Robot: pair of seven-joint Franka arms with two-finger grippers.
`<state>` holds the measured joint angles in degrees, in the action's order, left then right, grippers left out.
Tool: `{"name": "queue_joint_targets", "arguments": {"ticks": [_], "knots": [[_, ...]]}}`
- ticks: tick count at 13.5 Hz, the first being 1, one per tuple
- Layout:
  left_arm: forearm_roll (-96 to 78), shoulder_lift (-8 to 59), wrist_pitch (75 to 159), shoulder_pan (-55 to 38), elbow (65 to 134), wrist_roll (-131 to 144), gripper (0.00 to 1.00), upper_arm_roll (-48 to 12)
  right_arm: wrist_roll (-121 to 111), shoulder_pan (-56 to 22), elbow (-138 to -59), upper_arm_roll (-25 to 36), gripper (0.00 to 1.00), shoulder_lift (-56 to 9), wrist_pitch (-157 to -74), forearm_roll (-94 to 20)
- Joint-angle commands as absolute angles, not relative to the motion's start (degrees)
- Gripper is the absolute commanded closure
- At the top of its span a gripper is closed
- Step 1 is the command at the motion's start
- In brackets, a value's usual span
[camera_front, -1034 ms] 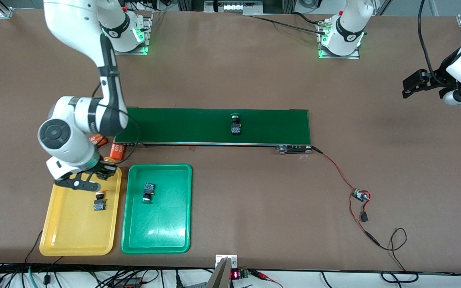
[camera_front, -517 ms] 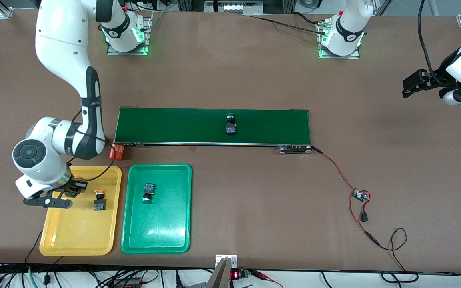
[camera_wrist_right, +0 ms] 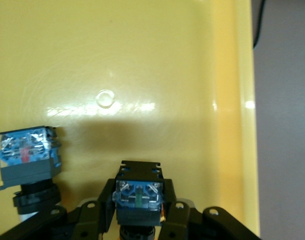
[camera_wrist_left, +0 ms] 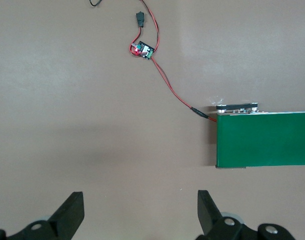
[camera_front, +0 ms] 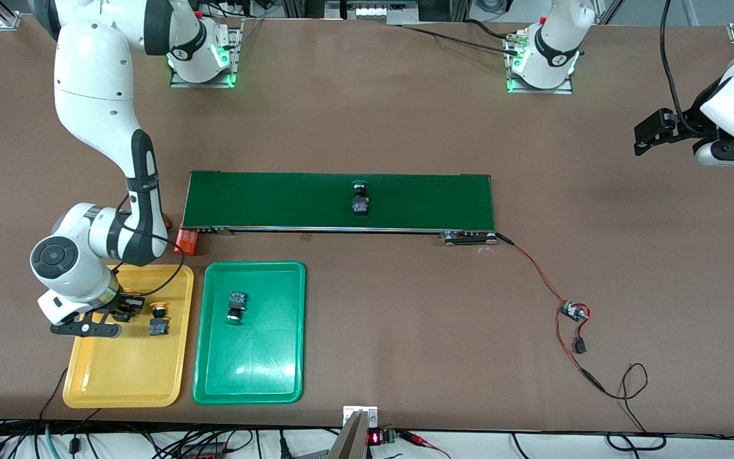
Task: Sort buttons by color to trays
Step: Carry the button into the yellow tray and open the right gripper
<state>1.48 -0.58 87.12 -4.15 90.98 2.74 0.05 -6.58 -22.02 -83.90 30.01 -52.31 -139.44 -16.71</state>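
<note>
Since the earlier frame, the right gripper (camera_front: 126,312) has shifted over the yellow tray (camera_front: 122,376), fingers clamped on a yellow-capped button (camera_wrist_right: 138,196) beside another (camera_front: 158,322). Left gripper (camera_wrist_left: 137,212) waits, fingers apart, above bare table. One green-capped button (camera_front: 236,306) lies in the green tray (camera_front: 249,376); another (camera_front: 359,197) sits on the conveyor belt (camera_front: 431,201).

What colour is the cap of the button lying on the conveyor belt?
Green: the button on the conveyor belt has a green cap, best seen in the front view.

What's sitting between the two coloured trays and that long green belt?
In the front view, mostly bare brown table. Only an orange cylinder lies there, at the belt corner just above the yellow tray, not the green tray.
</note>
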Motion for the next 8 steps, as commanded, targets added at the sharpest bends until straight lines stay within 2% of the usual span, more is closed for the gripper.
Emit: {"name": "queue_joint_targets", "arguments": {"ticks": [1,8], "knots": [[0.6,-1.1,85.8,-4.0,90.3,1.7,0.00,0.1,-8.3,-21.2,-83.0,28.4,0.00,-51.3,-138.4,-18.2],[0.6,-1.1,85.4,-4.0,90.2,1.7,0.00,0.1,-2.3,-25.9,-84.3,28.7,0.00,-36.6,-112.4,-18.1]]}}
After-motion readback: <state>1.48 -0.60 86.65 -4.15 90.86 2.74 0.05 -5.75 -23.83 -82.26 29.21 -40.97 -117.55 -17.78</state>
